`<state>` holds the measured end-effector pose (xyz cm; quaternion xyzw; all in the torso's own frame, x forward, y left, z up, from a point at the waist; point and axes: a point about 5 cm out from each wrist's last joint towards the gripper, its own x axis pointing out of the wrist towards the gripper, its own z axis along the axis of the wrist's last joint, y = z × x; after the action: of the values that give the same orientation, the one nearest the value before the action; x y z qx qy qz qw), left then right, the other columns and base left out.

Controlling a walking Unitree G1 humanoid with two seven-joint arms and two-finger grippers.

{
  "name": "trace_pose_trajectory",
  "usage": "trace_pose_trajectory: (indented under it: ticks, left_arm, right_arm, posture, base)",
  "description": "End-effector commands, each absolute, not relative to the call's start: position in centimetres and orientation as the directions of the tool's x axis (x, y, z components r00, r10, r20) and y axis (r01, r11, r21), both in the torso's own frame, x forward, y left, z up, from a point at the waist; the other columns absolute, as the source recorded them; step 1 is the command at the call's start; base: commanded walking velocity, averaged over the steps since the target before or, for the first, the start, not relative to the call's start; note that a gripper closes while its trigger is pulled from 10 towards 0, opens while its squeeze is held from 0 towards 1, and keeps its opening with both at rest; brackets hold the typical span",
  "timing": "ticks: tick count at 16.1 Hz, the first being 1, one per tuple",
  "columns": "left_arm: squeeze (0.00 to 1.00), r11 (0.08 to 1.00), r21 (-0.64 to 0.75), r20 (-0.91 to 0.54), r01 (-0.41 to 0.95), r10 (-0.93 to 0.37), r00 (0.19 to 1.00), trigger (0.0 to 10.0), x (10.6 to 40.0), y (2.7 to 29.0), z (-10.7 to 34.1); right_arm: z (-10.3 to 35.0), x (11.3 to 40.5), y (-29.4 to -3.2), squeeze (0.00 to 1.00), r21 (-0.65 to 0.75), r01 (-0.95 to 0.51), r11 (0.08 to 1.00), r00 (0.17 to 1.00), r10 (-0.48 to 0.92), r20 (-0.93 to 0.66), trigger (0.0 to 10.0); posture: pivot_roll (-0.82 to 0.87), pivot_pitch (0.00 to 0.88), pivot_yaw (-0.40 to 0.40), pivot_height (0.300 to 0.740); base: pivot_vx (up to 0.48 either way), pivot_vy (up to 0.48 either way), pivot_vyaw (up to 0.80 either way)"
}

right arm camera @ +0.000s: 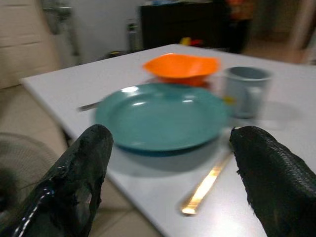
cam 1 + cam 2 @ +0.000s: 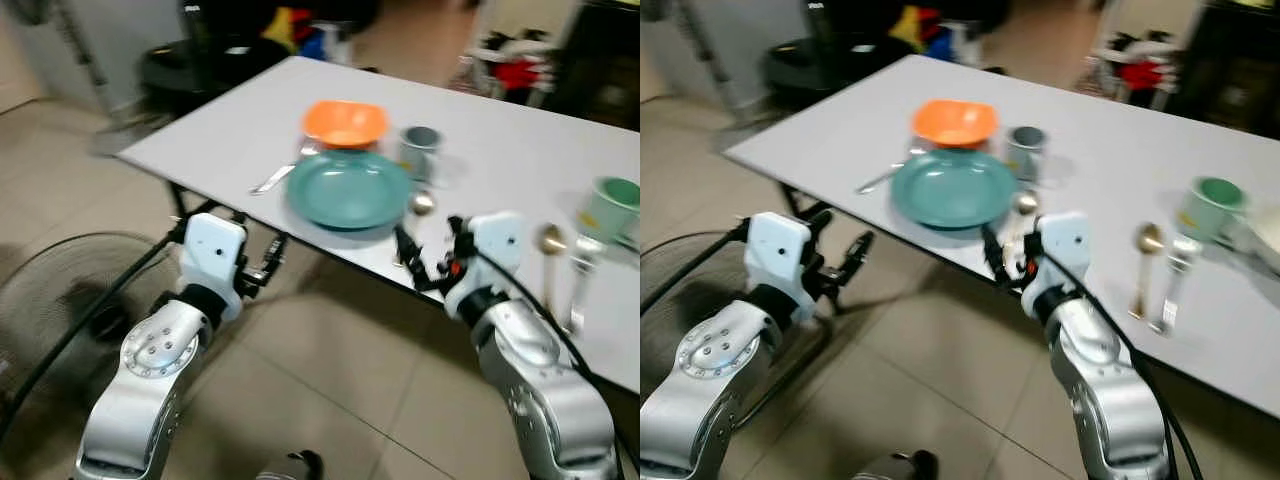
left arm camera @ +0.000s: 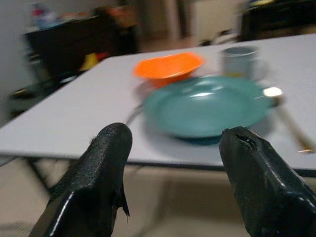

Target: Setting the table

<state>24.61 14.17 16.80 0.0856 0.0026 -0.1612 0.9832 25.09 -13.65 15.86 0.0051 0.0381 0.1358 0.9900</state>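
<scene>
A teal plate (image 2: 350,188) lies near the front edge of the white table (image 2: 230,130). Behind it sits an orange bowl (image 2: 345,122), with a grey-blue cup (image 2: 420,150) to its right. A silver fork (image 2: 272,180) lies left of the plate and a gold spoon (image 2: 420,205) right of it. My left gripper (image 2: 264,264) hangs open in front of the table edge, left of the plate, holding nothing. My right gripper (image 2: 412,262) is open and empty at the table edge, just right of the plate. Both wrist views look across the plate between open fingers (image 3: 106,168) (image 1: 81,177).
Further right on the table stand a green cup (image 2: 612,205), a second gold spoon (image 2: 550,245) and a silver utensil (image 2: 580,285). A floor fan (image 2: 60,300) stands by my left arm. Dark furniture and clutter lie beyond the table. The floor is tiled.
</scene>
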Motion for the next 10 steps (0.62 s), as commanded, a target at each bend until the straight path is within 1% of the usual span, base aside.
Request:
trace_pose_trajectory:
  ticks: [1,4,6,8,10]
  left_arm:
    - [0.0,0.951,0.178,-0.012,0.251,-0.253,0.967,10.0,24.6,14.8,16.9]
    - [0.0,0.958,0.196,-0.013,0.21,-0.212,0.977,10.0,24.9,15.0,16.8]
    - [0.0,0.964,0.194,-0.033,0.182,-0.179,0.983,10.0,24.4,15.3,16.6]
    - [0.0,0.975,0.165,-0.039,0.149,-0.145,0.989,10.0,24.3,15.7,16.6]
    - [0.0,0.977,0.17,0.004,0.126,-0.128,0.992,10.0,25.2,15.8,18.0]
  right_arm:
    - [16.1,24.8,-13.4,1.0,0.022,-0.302,0.953,0.951,0.303,-0.06,10.0]
    - [16.0,24.6,-13.1,1.0,0.036,-0.334,0.942,0.94,0.336,-0.067,10.0]
    - [16.1,24.7,-12.8,1.0,0.053,-0.366,0.929,0.927,0.369,-0.064,10.0]
    - [16.2,25.1,-12.9,1.0,0.04,-0.356,0.934,0.932,0.358,-0.055,10.0]
    - [16.1,26.0,-14.8,1.0,-0.048,-0.258,0.965,0.965,0.255,-0.056,10.0]
  posture:
    - [0.11,0.0,0.053,0.74]
    - [0.11,0.0,0.06,0.74]
    - [0.13,0.0,0.034,0.74]
    - [0.14,0.0,0.025,0.74]
    - [0.15,0.0,0.018,0.74]
  base:
    - [0.0,0.0,0.8]
    - [0.0,0.0,0.8]
    - [0.0,0.0,0.8]
    - [0.0,0.0,0.8]
    - [0.0,0.0,0.8]
